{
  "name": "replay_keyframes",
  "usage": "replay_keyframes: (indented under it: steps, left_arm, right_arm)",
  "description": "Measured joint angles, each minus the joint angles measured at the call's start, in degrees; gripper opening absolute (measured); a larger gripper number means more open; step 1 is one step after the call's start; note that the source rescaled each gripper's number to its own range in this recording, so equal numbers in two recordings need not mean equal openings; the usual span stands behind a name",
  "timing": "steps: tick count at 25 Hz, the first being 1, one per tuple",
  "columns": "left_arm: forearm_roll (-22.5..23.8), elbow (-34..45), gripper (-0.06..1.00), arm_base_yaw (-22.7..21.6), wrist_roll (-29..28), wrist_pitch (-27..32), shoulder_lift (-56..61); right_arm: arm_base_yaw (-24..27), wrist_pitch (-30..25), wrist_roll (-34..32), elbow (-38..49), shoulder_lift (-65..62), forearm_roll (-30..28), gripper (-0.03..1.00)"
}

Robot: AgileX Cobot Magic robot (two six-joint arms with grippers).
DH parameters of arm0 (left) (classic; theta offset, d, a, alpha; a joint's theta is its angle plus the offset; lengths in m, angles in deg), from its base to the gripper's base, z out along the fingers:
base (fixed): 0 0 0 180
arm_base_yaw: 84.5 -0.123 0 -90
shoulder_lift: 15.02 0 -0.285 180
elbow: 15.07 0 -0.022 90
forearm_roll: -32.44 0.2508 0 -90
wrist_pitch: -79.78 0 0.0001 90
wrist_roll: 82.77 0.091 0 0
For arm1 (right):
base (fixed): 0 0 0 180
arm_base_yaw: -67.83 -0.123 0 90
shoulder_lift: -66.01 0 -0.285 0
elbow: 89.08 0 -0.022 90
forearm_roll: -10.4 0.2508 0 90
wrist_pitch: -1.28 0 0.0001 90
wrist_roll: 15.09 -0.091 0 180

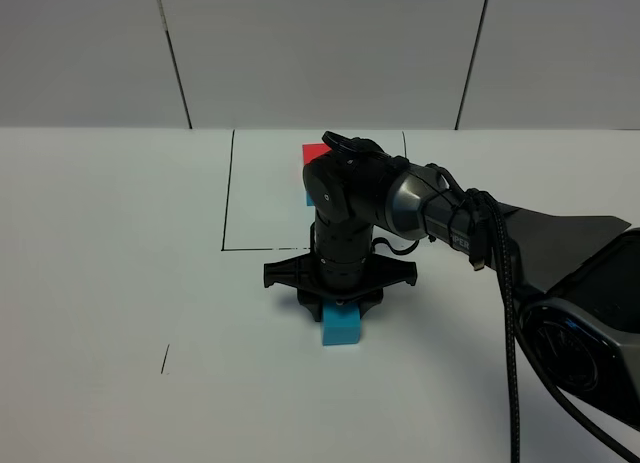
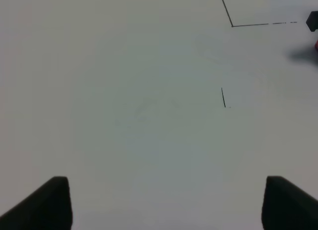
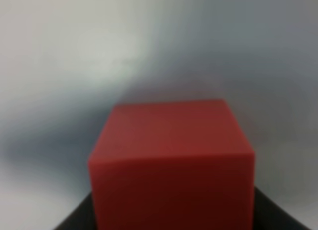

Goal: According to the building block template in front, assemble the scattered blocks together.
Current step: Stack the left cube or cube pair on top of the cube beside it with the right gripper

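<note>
White tabletop (image 1: 120, 243) fills the high view, with a thin black outline marking a rectangle (image 1: 228, 193) toward the back. Inside it the template (image 1: 314, 153) shows only as a red corner with a sliver of cyan below, mostly hidden behind the right arm. The right gripper (image 1: 340, 301) points straight down, just over the cyan cube (image 1: 341, 325), probably lining the red one up for joining; the red cube is hidden here.

From the left wrist, the left gripper (image 2: 166, 202) hangs over bare table with its fingers wide apart, idle and well away from the work, leaving room for the other arm.

From the right wrist, the red cube (image 3: 171, 163) fills the blurred view, seated between dark fingers (image 3: 77, 217), so the jaws look pinched on it.
</note>
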Motion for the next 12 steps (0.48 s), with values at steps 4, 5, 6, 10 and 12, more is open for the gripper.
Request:
replay_keyframes:
  steps: [4,5,6,10,12]
  left_arm:
    - [0.0,0.0,0.63,0.0,0.0,0.0,0.0]
    - [0.0,0.0,0.63,0.0,0.0,0.0,0.0]
    - [0.0,0.0,0.63,0.0,0.0,0.0,0.0]
    - [0.0,0.0,0.63,0.0,0.0,0.0,0.0]
    - [0.0,0.0,0.63,0.0,0.0,0.0,0.0]
  right_arm:
    - [0.0,-0.5,0.3,0.0,0.0,0.1,0.0]
    - [0.0,-0.6,0.4,0.0,0.0,0.2,0.0]
    - [0.0,-0.7,0.4,0.0,0.0,0.2,0.0]
    - [0.0,-1.1,0.4,0.0,0.0,0.2,0.07]
    - [0.0,-1.2,0.4,0.0,0.0,0.2,0.24]
